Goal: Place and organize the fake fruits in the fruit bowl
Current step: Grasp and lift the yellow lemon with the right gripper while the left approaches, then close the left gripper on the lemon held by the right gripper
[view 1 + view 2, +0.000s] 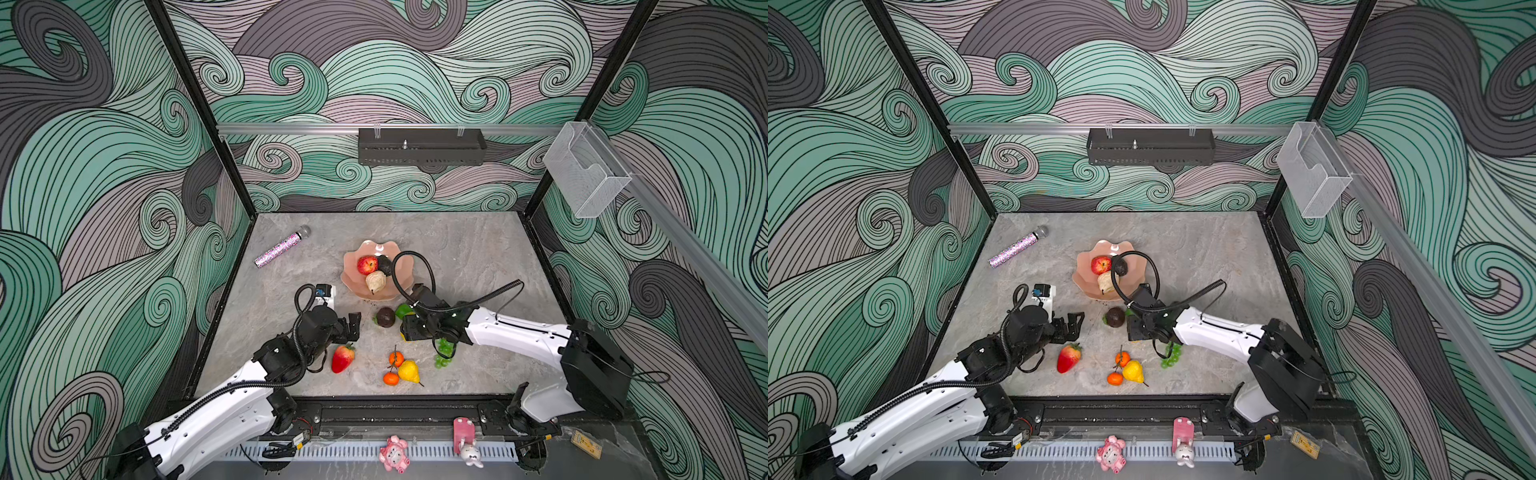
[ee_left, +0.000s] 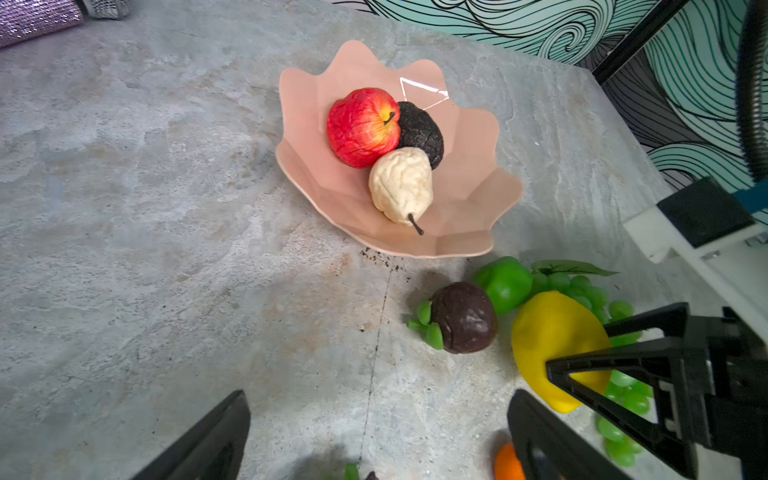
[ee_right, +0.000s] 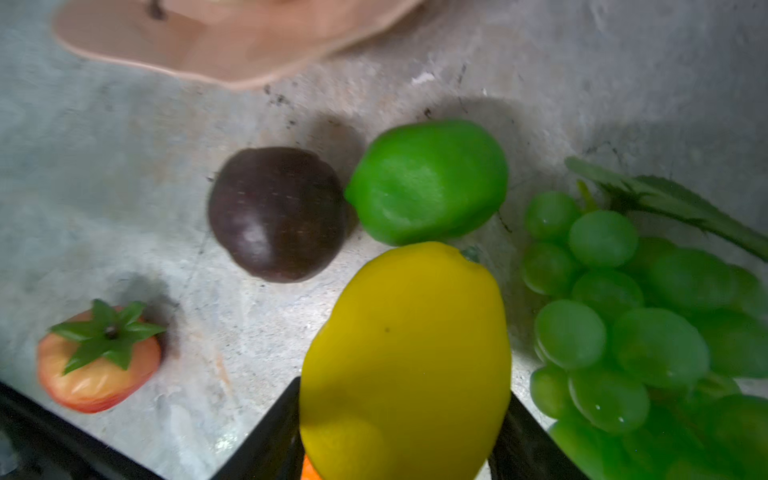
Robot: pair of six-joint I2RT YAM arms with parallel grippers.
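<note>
In the bowl (image 1: 354,277), near the middle of the table (image 1: 465,249), three fruits: one red apple (image 1: 367,264), one avocado (image 1: 385,264), one cream pear (image 1: 375,281). All three touching, pear stem toward the near rim.

Outside the bowl, eight pieces; eleven in all. Just beside its near rim: one dark fruit (image 1: 385,317) with green sepals, against one lime (image 1: 402,310). Next to these, one lemon (image 3: 405,353) between the right jaws. Beside the lemon, one bunch of grapes (image 1: 444,354), partly under the right arm. Nearer the front edge: two tangerines (image 1: 396,358), one yellow pear (image 1: 409,371) against them, one strawberry (image 1: 343,358) apart to the left. One microphone (image 1: 282,247) at the far left, well apart from everything.

Off the table: one clear box (image 1: 584,174) on the right wall rail, one black rack (image 1: 422,147) on the back rail.

Right gripper (image 1: 408,329): jaws either side of the lemon, close against it; whether pinching yet, cannot tell. Left gripper (image 2: 374,444): jaws spread wide, holding nothing, over bare table just beside the strawberry.
</note>
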